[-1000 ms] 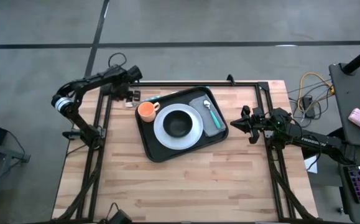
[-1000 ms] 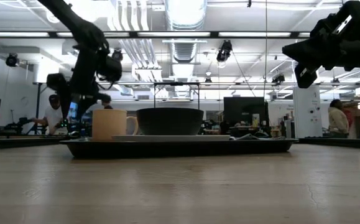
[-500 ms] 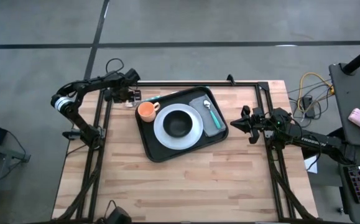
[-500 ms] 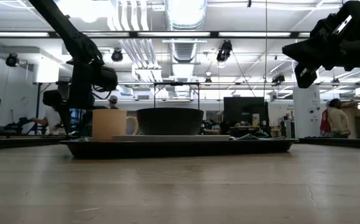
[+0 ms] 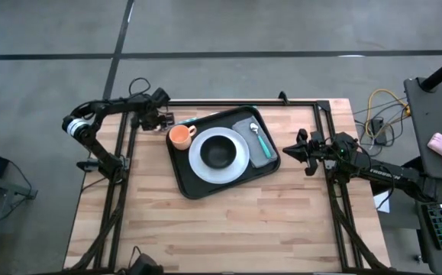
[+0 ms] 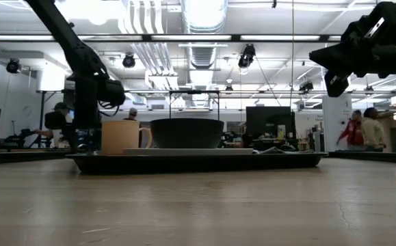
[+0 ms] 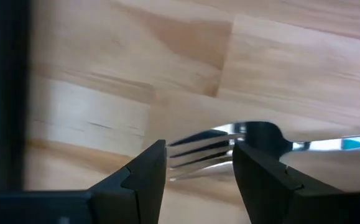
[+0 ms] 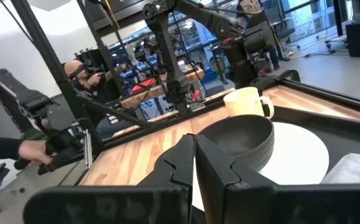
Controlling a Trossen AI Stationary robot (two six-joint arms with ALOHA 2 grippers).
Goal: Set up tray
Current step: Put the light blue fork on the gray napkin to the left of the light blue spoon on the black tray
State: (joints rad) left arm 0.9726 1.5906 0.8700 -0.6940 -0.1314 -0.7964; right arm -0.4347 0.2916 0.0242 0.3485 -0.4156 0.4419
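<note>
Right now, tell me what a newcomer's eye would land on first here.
The black tray mid-table, carrying a white plate with a dark bowl, an orange mug and a spoon on a grey cloth. At the table's far left corner, the open left gripper straddles a fork. The shut right gripper waits right of the tray.
</note>
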